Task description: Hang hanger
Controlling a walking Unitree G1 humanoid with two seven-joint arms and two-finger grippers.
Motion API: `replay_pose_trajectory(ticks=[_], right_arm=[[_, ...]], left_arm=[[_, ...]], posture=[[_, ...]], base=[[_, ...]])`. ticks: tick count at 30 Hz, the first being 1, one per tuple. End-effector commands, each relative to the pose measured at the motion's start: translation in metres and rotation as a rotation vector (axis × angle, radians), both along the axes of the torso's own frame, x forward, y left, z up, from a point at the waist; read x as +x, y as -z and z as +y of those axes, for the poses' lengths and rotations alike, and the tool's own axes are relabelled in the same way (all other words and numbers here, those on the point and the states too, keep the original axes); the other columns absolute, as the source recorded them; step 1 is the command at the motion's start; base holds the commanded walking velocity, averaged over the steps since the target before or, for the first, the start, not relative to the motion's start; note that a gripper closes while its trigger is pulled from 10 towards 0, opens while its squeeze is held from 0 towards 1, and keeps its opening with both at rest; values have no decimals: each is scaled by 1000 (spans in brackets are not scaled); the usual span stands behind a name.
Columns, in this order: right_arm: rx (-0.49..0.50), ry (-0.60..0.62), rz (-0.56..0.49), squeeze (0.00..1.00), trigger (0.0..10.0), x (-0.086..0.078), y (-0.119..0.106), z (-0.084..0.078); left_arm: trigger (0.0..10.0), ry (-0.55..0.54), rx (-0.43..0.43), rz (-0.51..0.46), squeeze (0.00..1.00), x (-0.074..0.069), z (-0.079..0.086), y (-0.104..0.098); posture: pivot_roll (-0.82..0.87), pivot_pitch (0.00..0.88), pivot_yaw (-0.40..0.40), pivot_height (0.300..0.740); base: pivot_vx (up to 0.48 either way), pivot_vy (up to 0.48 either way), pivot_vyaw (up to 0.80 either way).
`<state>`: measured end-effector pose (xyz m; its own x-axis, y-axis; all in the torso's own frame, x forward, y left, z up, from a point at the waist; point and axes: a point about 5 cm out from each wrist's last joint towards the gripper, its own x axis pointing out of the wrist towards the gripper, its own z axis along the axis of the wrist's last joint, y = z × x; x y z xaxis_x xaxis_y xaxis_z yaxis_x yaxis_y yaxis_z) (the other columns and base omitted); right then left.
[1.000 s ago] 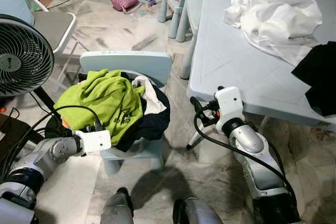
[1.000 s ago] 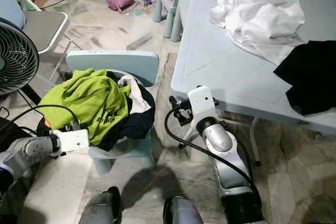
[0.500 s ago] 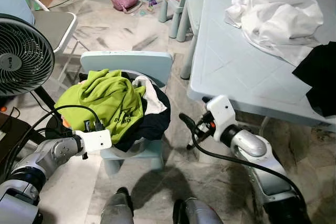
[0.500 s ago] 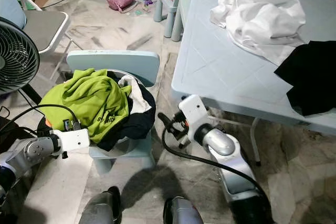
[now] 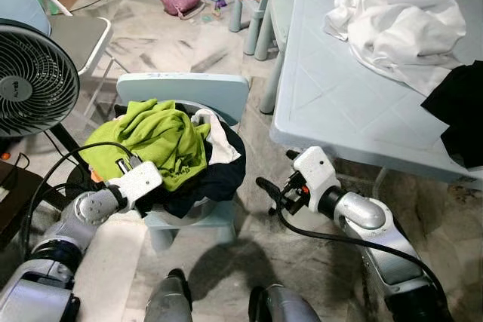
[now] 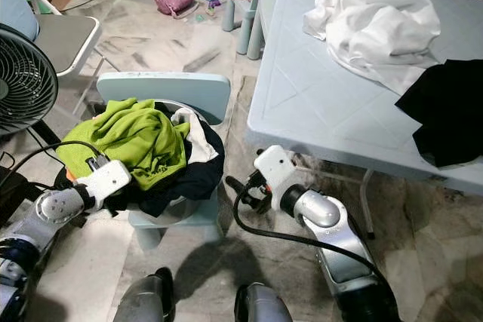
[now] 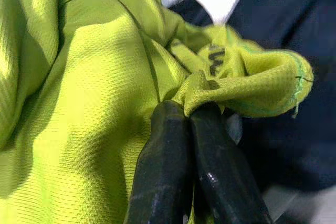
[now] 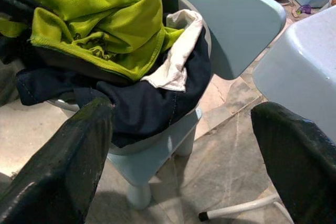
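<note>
A broad pale-blue table (image 5: 339,103) takes up the robot's right side, carrying a crumpled white cloth (image 5: 396,24) and, at its far right edge, a black garment (image 5: 460,111). Off to the left stands a black fan (image 5: 34,77), and between fan and table sits a small blue chair (image 5: 185,92) with a basin heaped with laundry: a lime-green shirt (image 5: 155,141) on top, a dark navy garment (image 8: 152,103) and a bit of white fabric (image 5: 219,133) beneath. No hanger can be made out among the pile. The left gripper (image 7: 191,111) is right at the heap, jaws pressed together, pinching a fold of the green shirt. The right gripper (image 5: 266,190) hovers low between chair and table, jaws spread wide, touching nothing.
</note>
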<state>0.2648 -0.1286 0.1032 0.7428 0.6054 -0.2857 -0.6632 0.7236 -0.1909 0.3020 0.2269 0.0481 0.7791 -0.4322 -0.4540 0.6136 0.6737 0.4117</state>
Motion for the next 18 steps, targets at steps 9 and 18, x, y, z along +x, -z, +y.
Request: replay_pose_trajectory(ticks=[9,18], right_arm=[[-42,65,-48,0,10000,6,-1,-6],[-19,127,-128,0,10000,18,-8,0]], left_arm=[[0,-156,-440,-152,0,32,-16,-52],[0,-372,-713,-590,0,69,-3,-174]], posture=[[-40,164,-83,740],[-9,107,-85,740]], base=[[0,0,0],[0,0,0]])
